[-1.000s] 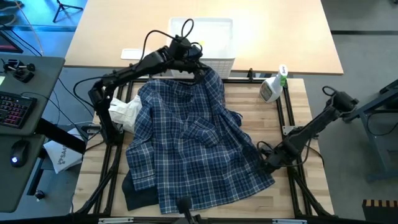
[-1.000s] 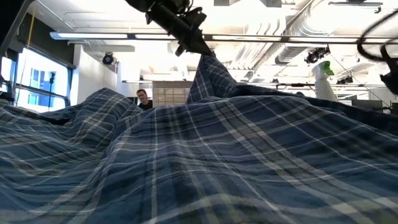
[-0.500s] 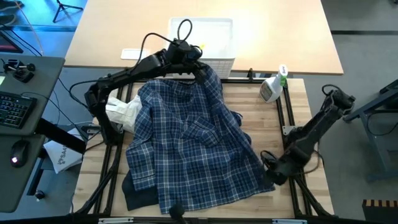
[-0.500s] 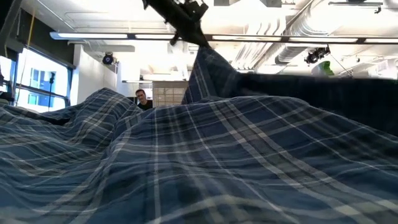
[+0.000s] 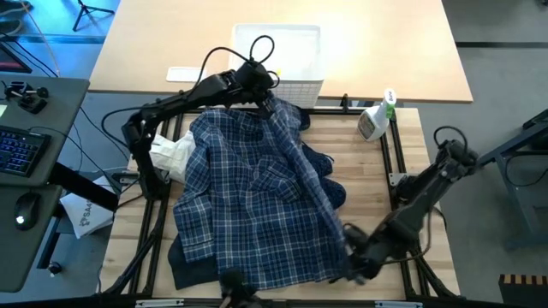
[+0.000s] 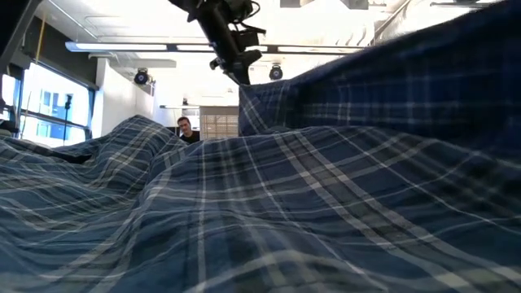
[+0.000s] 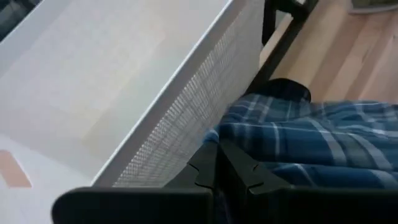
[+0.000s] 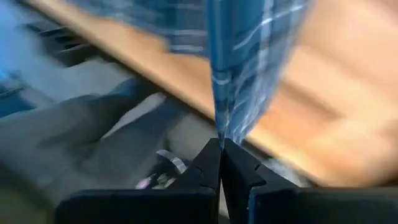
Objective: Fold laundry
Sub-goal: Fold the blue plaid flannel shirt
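The blue-and-white plaid shirt (image 5: 248, 201) lies spread over the wooden table, with its right side raised in a ridge (image 5: 308, 180) between my two grippers. My left gripper (image 5: 264, 100) is shut on the shirt's far end beside the white basket (image 5: 287, 60). My right gripper (image 5: 353, 257) is shut on the shirt's near right edge, above the table's near right corner. Dark garments show under the shirt at the near left (image 5: 184, 272) and at the right (image 5: 330, 188). In the low view the plaid cloth (image 6: 244, 212) fills the front. My left gripper pinches the shirt's far edge (image 7: 231, 138) between its two fingers, slanting down from the far left. That edge hangs lifted (image 6: 252, 98) below the fingers, and the rest lies on the table. My right gripper pinches a folded edge of the shirt's near right side (image 8: 225, 127) between its fingertips. The cloth runs off in a narrow taut fold (image 8: 242, 68) and is lifted off the table there.
A spray bottle (image 5: 374, 120) stands at the far right of the wooden top. A white bundle (image 5: 171, 154) lies at the left edge by the left arm's base. The black frame rails (image 5: 401, 171) run along the table's sides. A person (image 6: 188, 129) shows far behind.
My right gripper has gone up and toward the table's near edge, taking the shirt's right edge with it. That side has lifted off the table into a raised ridge, while the left part has stayed flat. My left gripper has turned, pointing more steeply down, still holding the far end.
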Motion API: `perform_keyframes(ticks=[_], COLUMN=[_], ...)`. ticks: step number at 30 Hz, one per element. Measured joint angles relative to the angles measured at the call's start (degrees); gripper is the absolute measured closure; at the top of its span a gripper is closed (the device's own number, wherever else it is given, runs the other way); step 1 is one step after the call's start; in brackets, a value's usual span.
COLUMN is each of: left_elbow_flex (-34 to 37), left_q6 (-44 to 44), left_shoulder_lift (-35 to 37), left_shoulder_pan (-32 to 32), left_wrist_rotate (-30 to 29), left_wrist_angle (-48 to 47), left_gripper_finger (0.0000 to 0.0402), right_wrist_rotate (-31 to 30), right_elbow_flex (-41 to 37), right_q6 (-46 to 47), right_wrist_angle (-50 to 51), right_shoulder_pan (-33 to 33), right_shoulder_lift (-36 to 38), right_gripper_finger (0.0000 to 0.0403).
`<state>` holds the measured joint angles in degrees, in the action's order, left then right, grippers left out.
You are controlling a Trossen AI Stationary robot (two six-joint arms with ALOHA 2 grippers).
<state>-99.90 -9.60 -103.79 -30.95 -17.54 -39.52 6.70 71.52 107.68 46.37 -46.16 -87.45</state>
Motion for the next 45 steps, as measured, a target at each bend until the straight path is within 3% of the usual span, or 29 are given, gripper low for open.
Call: perform_keyframes(ticks=[4,11,16,22,28,32,38,41,45], left_elbow_flex=[0.0,0.0,0.4,0.8,0.8,0.8,0.9,0.9,0.9], left_q6=[-1.5,-2.4,-3.8,-4.1,-4.0,-4.0,-2.8,-2.5,-2.0], left_shoulder_lift=[-1.3,-4.8,-5.2,-5.1,-5.1,-5.3,-3.5,-2.4,-2.3], left_shoulder_pan=[-0.2,-0.2,-0.2,-0.3,-0.5,-0.5,-0.4,-0.8,-1.4], left_wrist_rotate=[1.6,5.9,-0.8,-2.3,-1.1,0.0,-3.4,-3.9,-4.0], left_wrist_angle=[-0.8,-4.7,-5.5,-6.0,-5.9,-7.0,-11.2,-11.2,-11.5], left_gripper_finger=[0.0401,0.0401,0.0401,0.0401,0.0401,0.0401,0.0401,0.0401,0.0401], right_wrist_rotate=[-0.5,0.8,0.1,-1.1,-1.4,-1.1,-2.5,-7.9,-16.4], right_elbow_flex=[4.3,4.5,4.5,4.5,4.5,4.5,4.5,4.5,4.6], right_q6=[-5.8,-8.9,-10.5,-7.4,-5.7,-4.7,-4.6,-6.0,-7.3], right_wrist_angle=[-6.6,-20.2,-31.8,-32.1,-29.2,-29.7,-35.1,-36.8,-32.1], right_shoulder_pan=[3.4,8.1,9.4,8.9,8.5,8.4,7.1,5.4,3.8], right_shoulder_lift=[-6.8,-18.6,-24.4,-28.6,-29.2,-28.7,-23.7,-19.9,-15.1], right_gripper_finger=[0.0402,0.0403,0.0403,0.0402,0.0386,0.0331,0.0239,0.0211,0.0208])
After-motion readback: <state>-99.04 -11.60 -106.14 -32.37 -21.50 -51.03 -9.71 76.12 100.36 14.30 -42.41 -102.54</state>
